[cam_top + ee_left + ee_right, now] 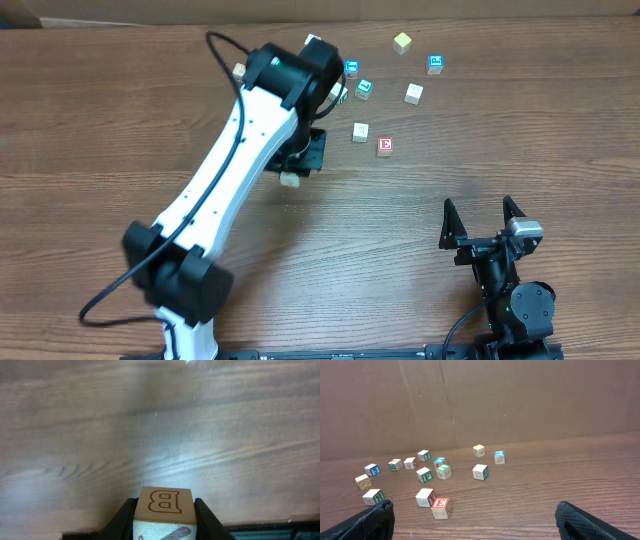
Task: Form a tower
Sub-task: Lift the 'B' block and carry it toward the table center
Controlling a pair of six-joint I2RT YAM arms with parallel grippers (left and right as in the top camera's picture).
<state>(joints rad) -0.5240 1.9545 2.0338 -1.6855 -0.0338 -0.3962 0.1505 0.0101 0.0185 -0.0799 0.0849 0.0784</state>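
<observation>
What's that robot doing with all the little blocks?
The left arm is holding a wooden cube with a B on it in its shut jaws, over the table. The right arm sits aside, jaws open and empty. The other cubes lie scattered at the far side. No tower shows yet.

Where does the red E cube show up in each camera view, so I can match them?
Overhead: the red E cube is right of centre, the lowest of the loose cubes.
Left wrist: not in it; only a gripped B cube over table wood.
Right wrist: lower left, the lowest cube in the picture.
Shared landmark: the pale cube just left of it in the overhead and right wrist views.
</observation>
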